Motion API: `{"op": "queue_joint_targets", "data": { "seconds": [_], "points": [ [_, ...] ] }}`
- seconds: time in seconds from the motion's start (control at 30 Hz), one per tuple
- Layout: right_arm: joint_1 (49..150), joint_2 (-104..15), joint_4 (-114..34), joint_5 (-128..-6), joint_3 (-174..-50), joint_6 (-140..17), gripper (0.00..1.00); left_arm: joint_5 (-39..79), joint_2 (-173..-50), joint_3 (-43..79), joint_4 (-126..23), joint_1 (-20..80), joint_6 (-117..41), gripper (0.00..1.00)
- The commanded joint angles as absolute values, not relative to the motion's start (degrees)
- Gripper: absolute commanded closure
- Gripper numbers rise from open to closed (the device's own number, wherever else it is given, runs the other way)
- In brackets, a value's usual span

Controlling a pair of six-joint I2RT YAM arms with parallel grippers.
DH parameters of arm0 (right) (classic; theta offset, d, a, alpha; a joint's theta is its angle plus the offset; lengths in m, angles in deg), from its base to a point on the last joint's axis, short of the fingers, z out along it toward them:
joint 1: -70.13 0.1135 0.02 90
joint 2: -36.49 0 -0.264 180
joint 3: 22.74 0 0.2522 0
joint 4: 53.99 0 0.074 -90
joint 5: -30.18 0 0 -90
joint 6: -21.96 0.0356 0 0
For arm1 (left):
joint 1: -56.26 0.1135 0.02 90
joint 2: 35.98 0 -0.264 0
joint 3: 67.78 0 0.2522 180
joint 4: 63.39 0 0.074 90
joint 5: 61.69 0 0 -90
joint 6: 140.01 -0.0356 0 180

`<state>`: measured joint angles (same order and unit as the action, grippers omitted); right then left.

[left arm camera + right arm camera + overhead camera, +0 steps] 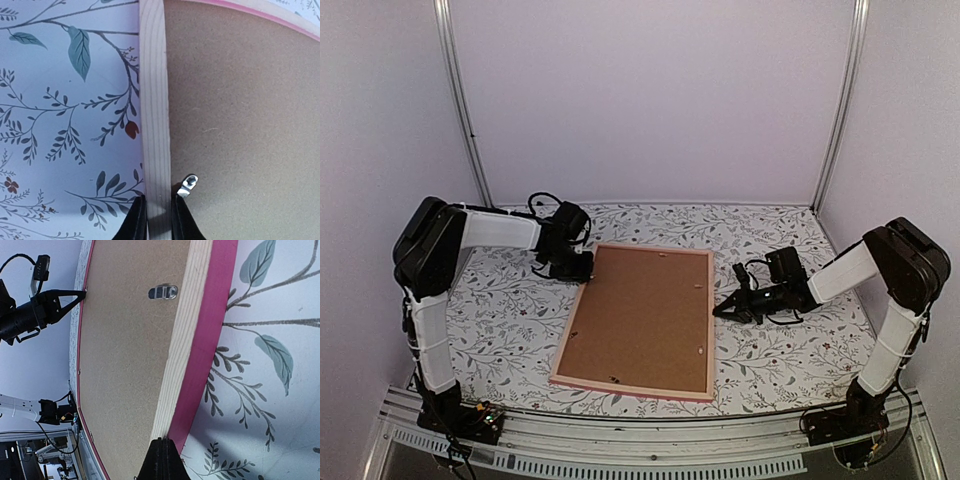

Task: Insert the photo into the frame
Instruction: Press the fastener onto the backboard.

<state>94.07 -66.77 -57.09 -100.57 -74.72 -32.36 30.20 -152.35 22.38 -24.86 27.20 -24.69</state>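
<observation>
The pink frame (567, 335) lies face down in the middle of the table, its brown backing board (640, 315) up. The photo is hidden or out of view. My left gripper (585, 268) is at the frame's far left corner. In the left wrist view it (159, 220) is shut on the frame's pale wooden rail (154, 100), one finger on each side. My right gripper (718, 312) is shut and empty, and its tip (161, 450) touches the frame's right rail (187, 340) at its pink outer edge.
Small metal turn clips (188, 185) (163, 292) sit on the board near the rails. The floral tablecloth (510, 320) covers the table. White walls with metal posts (470, 130) close in the back and sides.
</observation>
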Motion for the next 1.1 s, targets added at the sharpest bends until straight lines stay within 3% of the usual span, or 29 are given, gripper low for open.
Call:
{"op": "queue_joint_targets", "data": {
  "seconds": [0.0,0.3,0.63,0.93,1.07],
  "points": [
    [94.39,-71.15,-49.10,-93.13,-72.89,-33.83,1.00,39.84,-158.04,21.10,-20.63,26.26,-24.95,0.95],
    [94.39,-72.11,-49.72,-93.07,-72.41,-33.81,1.00,55.20,-158.84,23.74,-22.31,21.31,-28.08,1.00],
    [94.39,-72.65,-50.05,-92.92,-71.93,-34.06,1.00,52.78,-149.01,13.15,-39.76,20.93,-26.08,0.99],
    [94.44,-72.98,-50.60,-93.13,-71.66,-34.11,1.00,44.92,-144.89,10.36,-45.23,23.84,-23.68,0.68],
    [94.41,-72.95,-50.52,-93.21,-71.58,-34.24,1.00,41.53,-144.91,10.49,-44.94,24.97,-23.45,0.59]
  ]
}}
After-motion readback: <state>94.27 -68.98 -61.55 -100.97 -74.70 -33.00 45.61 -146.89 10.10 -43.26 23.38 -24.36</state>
